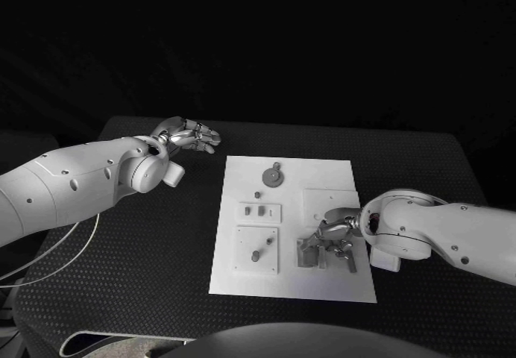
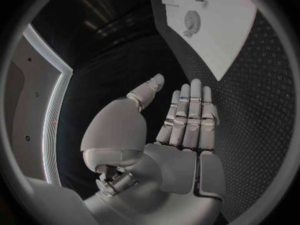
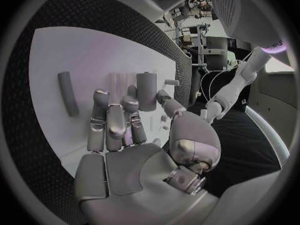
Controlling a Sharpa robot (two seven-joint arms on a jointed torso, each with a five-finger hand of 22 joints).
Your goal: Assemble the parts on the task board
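My left hand hangs over the black table, off the far left corner of the task board. In my left wrist view that hand lies flat and open, fingers straight and close together, thumb apart from them, nothing in it. Beyond my fingertips the board's corner shows with the gear-shaped part lying on it, well clear of my fingers.

My right hand is down over the near right part of the board. In the right wrist view my right hand has its fingers bent a little and spread, tips just above the white plate. An upright grey cylinder stands at my fingertips, between the longer fingers and the thumb; I cannot tell whether any finger touches it. A long grey peg lies flat on the plate on the side of my fingers away from the thumb, near but apart. From the head view, small grey pieces sit right under my right fingers, too small to make out clearly.

Farther up the board, away from my right fingers, lie the gear part and a square plate with two small pegs; another square plate with a peg sits nearer the board's near left corner.
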